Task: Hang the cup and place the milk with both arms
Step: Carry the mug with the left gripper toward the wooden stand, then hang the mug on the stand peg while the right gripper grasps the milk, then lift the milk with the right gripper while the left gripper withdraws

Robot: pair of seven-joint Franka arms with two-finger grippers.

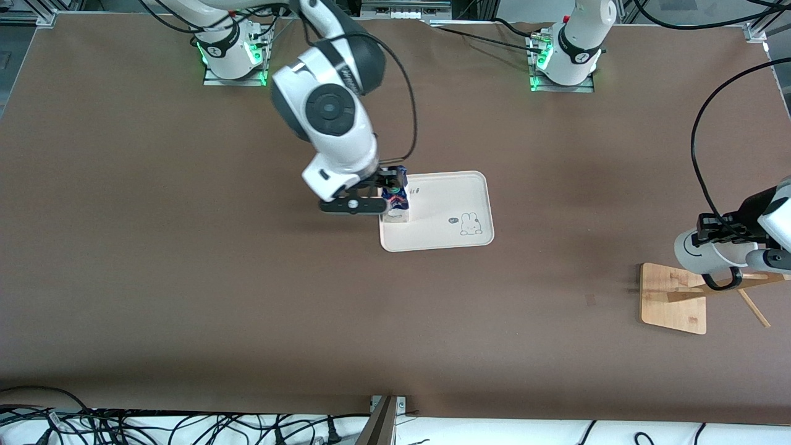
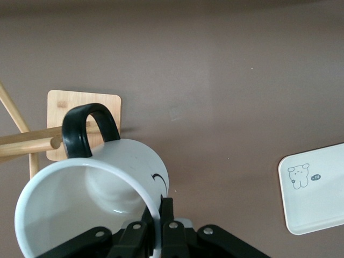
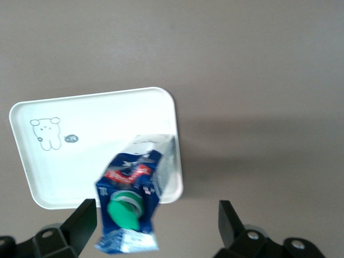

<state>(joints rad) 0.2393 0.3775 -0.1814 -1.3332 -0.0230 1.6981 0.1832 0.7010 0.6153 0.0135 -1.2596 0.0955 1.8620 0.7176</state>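
The milk (image 1: 395,199), a blue-topped carton with a green cap, stands on the white tray (image 1: 448,191) at the edge toward the right arm's end. My right gripper (image 1: 384,193) is open over it. In the right wrist view the fingers stand wide on either side of the milk (image 3: 130,201) without touching it, and the right gripper (image 3: 156,223) holds nothing. My left gripper (image 1: 712,233) is shut on the rim of the white cup (image 1: 703,252), held on its side over the wooden rack (image 1: 670,300). In the left wrist view the cup (image 2: 115,161) has its black handle (image 2: 86,129) at the tip of the rack's peg (image 2: 24,141).
The tray carries a small rabbit drawing (image 1: 471,224) and also shows in the left wrist view (image 2: 317,193). The rack's square bamboo base (image 2: 59,105) lies near the table's edge at the left arm's end. Cables run along the table's front edge.
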